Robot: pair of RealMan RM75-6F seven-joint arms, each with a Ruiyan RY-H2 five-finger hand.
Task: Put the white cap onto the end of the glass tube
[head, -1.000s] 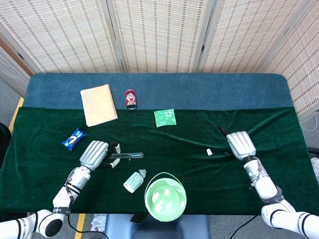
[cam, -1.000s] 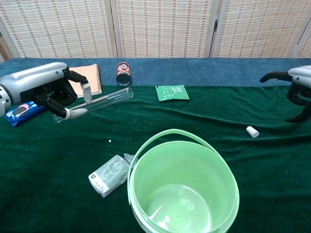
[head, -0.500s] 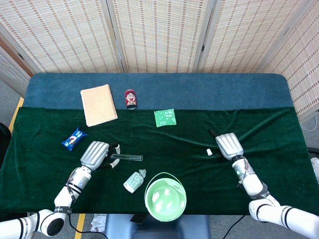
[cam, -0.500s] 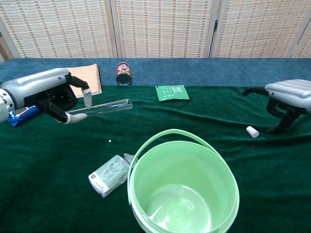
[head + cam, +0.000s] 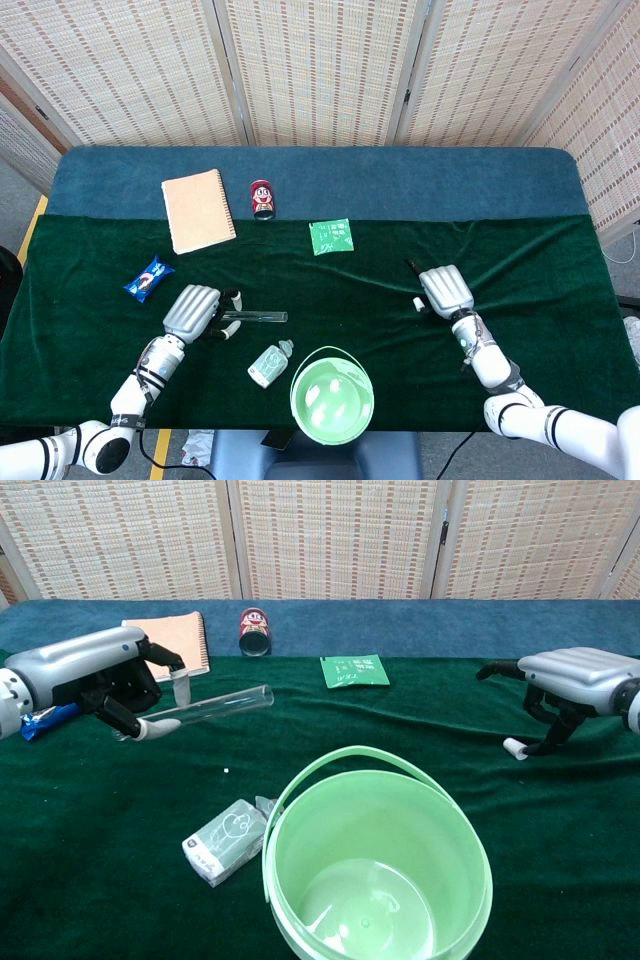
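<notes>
My left hand (image 5: 195, 311) (image 5: 95, 675) holds the clear glass tube (image 5: 256, 316) (image 5: 215, 703) just above the green cloth, its open end pointing right. The small white cap (image 5: 418, 303) (image 5: 513, 747) lies on the cloth at the right. My right hand (image 5: 443, 290) (image 5: 568, 678) is just to the right of the cap, with one fingertip at it. I cannot tell whether the hand grips it.
A light green bucket (image 5: 300, 410) (image 5: 290, 905) stands at the front centre, with a small green-and-white tissue pack left of it. Further back are a tan notebook (image 5: 198, 210), a red can (image 5: 262, 198), a green packet (image 5: 331, 237) and a blue snack packet (image 5: 148, 278).
My right hand has moved left across the cloth, from right of the cap up to its right side, a fingertip reaching it. The tube's open end has dipped slightly in my left hand.
</notes>
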